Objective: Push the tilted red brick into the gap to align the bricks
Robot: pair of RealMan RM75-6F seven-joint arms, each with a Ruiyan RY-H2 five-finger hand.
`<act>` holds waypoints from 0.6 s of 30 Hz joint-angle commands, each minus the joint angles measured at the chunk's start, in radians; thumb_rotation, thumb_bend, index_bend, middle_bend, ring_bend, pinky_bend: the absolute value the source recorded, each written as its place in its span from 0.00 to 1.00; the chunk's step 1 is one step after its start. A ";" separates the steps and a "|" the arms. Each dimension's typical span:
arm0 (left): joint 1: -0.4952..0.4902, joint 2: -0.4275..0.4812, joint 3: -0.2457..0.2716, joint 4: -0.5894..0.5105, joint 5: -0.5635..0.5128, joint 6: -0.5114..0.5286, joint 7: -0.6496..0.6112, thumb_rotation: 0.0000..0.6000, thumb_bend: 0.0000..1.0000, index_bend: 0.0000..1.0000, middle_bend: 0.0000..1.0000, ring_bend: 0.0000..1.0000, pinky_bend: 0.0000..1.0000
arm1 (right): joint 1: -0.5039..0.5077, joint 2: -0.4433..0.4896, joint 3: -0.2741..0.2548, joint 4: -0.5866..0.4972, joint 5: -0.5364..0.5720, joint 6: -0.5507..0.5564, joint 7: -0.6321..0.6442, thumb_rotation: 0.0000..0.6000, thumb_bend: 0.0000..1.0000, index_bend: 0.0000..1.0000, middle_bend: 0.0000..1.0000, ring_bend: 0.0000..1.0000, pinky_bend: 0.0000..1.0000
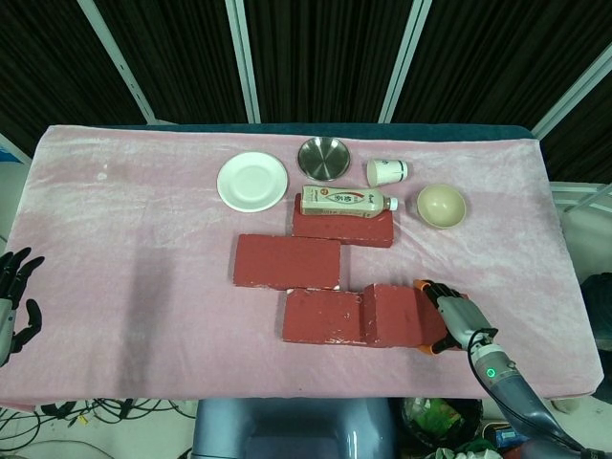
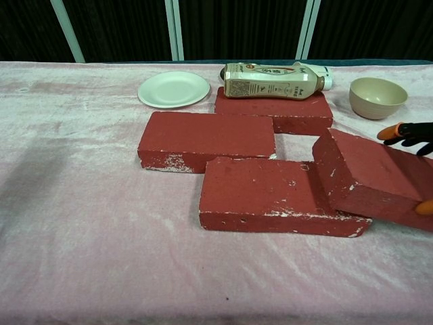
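Note:
The tilted red brick (image 1: 394, 314) (image 2: 369, 177) leans with its left end on the flat front brick (image 1: 321, 316) (image 2: 260, 194). My right hand (image 1: 449, 316) clasps its right end, with fingertips (image 2: 404, 130) over the far edge and the thumb at the near edge. The gap (image 2: 294, 143) lies just behind, right of the middle brick (image 2: 206, 139), between the front brick and the back brick (image 2: 274, 107). My left hand (image 1: 13, 304) hangs with its fingers spread beyond the table's left edge, holding nothing.
A drink bottle (image 1: 346, 200) lies on the back brick. Behind are a white plate (image 1: 251, 181), a metal dish (image 1: 323, 158) and a tipped paper cup (image 1: 386, 171). A beige bowl (image 1: 441, 206) stands right of the back brick. A pink cloth (image 1: 143, 258) covers the table.

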 commanded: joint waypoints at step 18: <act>0.004 -0.004 -0.003 0.000 -0.005 0.007 -0.001 1.00 0.73 0.14 0.04 0.00 0.00 | -0.004 -0.007 0.011 0.006 -0.030 0.017 0.026 1.00 0.00 0.15 0.31 0.16 0.09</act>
